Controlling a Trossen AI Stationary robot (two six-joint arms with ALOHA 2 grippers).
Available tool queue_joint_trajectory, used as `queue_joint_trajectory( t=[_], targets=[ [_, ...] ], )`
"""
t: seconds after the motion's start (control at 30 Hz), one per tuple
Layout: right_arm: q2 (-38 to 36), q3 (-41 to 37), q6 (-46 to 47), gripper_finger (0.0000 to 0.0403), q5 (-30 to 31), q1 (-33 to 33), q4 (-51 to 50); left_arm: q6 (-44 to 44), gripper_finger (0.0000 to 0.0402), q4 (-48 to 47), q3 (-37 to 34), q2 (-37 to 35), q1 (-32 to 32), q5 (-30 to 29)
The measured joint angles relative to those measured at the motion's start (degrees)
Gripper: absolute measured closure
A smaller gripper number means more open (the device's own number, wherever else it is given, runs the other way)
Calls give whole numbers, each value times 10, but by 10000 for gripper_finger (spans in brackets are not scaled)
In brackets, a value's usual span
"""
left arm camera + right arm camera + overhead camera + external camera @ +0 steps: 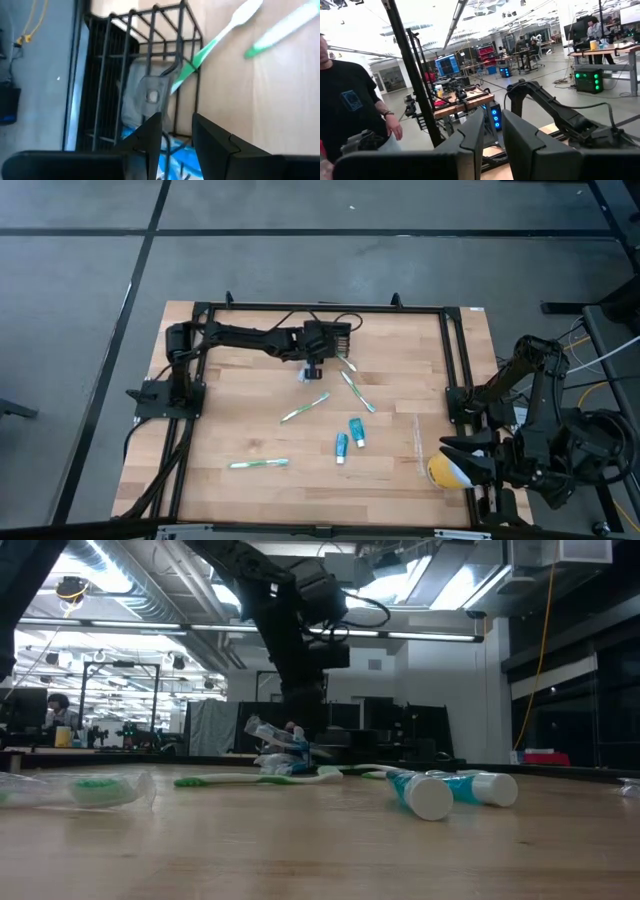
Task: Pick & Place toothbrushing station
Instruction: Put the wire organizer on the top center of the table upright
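The black wire-mesh holder [145, 60] is near the table's far edge, right of centre [338, 333]. A clear packet with blue [137, 132] lies at its near end [305, 377]. My left gripper [177, 140] points down at the holder's end [314, 366] and is part open. A green-and-white toothbrush [215, 40] lies with its handle end against the holder. My right gripper [493, 132] waits slightly open and empty high over the table's right edge [468, 462], above a yellow cup with a white lid [445, 472]. My left gripper has a thin wire [172, 142] of the holder's wall between its two fingers, at the end of the holder nearest the arm. The fingers come from above, pointing down. I cannot tell whether the holder rests on the table or is lifted.
Green-and-white toothbrushes lie on the wood [305, 408] [358, 392] [258, 464]. Two blue toothpaste tubes [348, 438] lie at the centre, also in the low view [450, 790]. A clear wrapper [418, 435] lies near the cup. A person in a black shirt [350, 100] stands beyond the table.
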Motion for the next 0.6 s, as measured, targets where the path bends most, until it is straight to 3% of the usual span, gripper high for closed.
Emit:
queue_joint_trajectory(
  t=[0.27, 0.6],
  targets=[
    [0, 0, 15, 333, -11, 0, 0, 15, 299, 50, -2, 13, -7, -110],
    [0, 0, 15, 333, -10, 0, 0, -3, 299, 43, -2, 10, -22, -136]
  ],
)
